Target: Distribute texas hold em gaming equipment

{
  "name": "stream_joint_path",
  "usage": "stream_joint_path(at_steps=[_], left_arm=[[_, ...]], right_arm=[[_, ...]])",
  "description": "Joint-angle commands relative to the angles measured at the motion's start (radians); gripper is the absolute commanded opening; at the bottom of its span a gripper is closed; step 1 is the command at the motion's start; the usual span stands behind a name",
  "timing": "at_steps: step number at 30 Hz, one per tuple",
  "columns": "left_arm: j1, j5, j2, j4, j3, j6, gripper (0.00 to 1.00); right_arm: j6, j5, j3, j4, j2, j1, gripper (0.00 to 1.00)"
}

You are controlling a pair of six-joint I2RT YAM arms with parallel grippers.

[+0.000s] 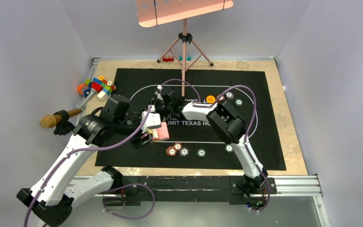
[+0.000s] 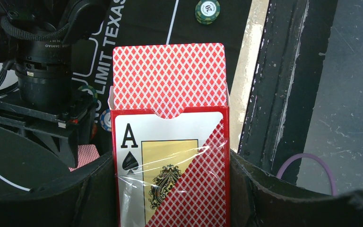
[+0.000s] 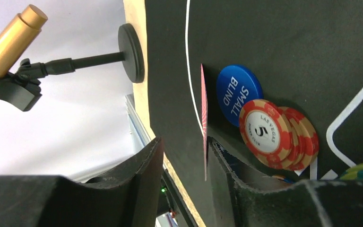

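Note:
My left gripper [image 2: 170, 176] is shut on an upright box of playing cards [image 2: 170, 156]. Its ace face looks at the camera and red-backed cards [image 2: 169, 78] stick out of its top. The overhead view has this box [image 1: 159, 133] at the mat's left-centre. My right gripper [image 3: 184, 147] stands open low over the mat [image 3: 274, 38]. A single red-backed card [image 3: 203, 106] stands edge-on against its right finger. Just past it lie a blue small-blind button [image 3: 236, 92] and a short stack of red chips [image 3: 270, 135]. More chips [image 1: 177, 150] lie along the mat's near side.
An orange button [image 1: 211, 99] and two chips [image 1: 234, 99] lie at the mat's far right. Toy blocks [image 1: 99, 87] sit off the mat's far-left corner. A gold-tipped rod on a black stand [image 1: 56, 118] is at the left edge. A pink tripod [image 1: 184, 47] stands behind.

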State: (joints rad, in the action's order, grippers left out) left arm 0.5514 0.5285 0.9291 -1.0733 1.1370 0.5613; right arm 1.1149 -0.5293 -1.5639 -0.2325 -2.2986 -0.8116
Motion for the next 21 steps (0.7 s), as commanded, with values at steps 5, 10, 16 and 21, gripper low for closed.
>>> stream_joint_path(at_steps=[5,10,16,21], left_arm=[[0.001,0.033,-0.016,0.023,0.045,0.011,0.07],[0.002,0.033,-0.021,0.021,0.034,0.013,0.07],[0.001,0.034,-0.017,0.028,0.033,0.012,0.07],[0.001,0.031,-0.019,0.032,0.030,0.012,0.07]], right_arm=[[-0.132,0.052,0.011,0.172,0.178,0.006,0.50],[-0.198,0.066,0.107,0.226,0.339,0.031,0.62],[-0.286,0.088,0.220,0.373,0.542,0.069,0.79],[-0.257,0.020,0.434,0.291,0.790,0.144,0.87]])
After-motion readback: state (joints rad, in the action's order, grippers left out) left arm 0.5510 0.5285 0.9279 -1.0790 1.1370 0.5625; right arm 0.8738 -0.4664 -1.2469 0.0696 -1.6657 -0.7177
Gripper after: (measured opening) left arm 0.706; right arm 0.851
